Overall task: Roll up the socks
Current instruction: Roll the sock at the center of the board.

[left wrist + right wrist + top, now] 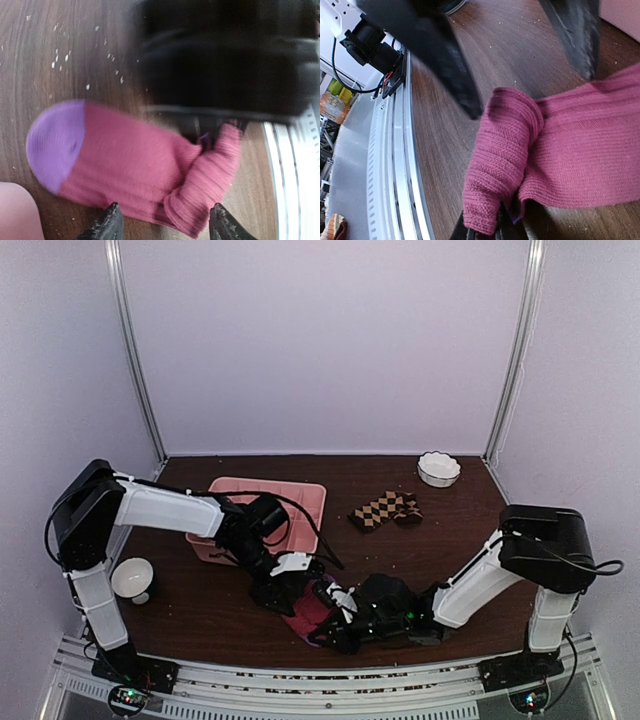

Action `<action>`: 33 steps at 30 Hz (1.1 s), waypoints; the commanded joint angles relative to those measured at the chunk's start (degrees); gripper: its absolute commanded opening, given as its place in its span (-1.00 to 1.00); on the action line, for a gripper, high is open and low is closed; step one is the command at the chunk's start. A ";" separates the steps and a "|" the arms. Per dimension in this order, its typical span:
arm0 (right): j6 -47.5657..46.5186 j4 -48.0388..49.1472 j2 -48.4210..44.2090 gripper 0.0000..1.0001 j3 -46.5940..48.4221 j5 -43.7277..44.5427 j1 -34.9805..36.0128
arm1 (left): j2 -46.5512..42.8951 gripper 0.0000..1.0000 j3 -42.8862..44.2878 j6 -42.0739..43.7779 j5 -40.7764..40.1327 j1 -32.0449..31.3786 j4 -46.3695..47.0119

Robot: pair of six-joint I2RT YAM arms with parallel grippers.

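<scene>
The magenta-pink sock [135,160] with a purple toe [52,145] lies flat on the dark wood table near its front edge; it also shows in the top view [312,608]. Its cuff end [500,165] is folded back over the leg. My right gripper [502,231] is shut on that folded cuff at the sock's near end. My left gripper [165,225] is open, its fingertips [111,220] straddling the sock's folded part just above it. The brown-and-tan checkered sock [385,510] lies apart at the back middle.
A pink divided tray [300,502] sits behind the left arm. A white bowl [438,468] stands at the back right and a white cup [132,578] at the left. The metal front rail [395,165] runs close beside the sock.
</scene>
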 commanded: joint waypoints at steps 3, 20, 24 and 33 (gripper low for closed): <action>5.09 -19.92 7.49 -1.00 -5.82 -3.33 -2.72 | -6.19 0.23 0.04 5.64 2.89 -0.28 -3.86; 9.66 -32.16 5.25 -1.00 -0.92 -8.93 -9.49 | -10.19 0.21 -10.43 11.04 -5.98 -6.02 5.60; 10.61 -33.20 5.08 -1.00 0.33 -8.74 -9.64 | -10.16 0.14 -10.43 8.43 -8.30 -7.61 9.36; 14.85 -28.96 4.97 -1.00 1.27 -9.39 -9.56 | -6.49 -0.07 -10.81 7.21 -9.04 -8.83 9.90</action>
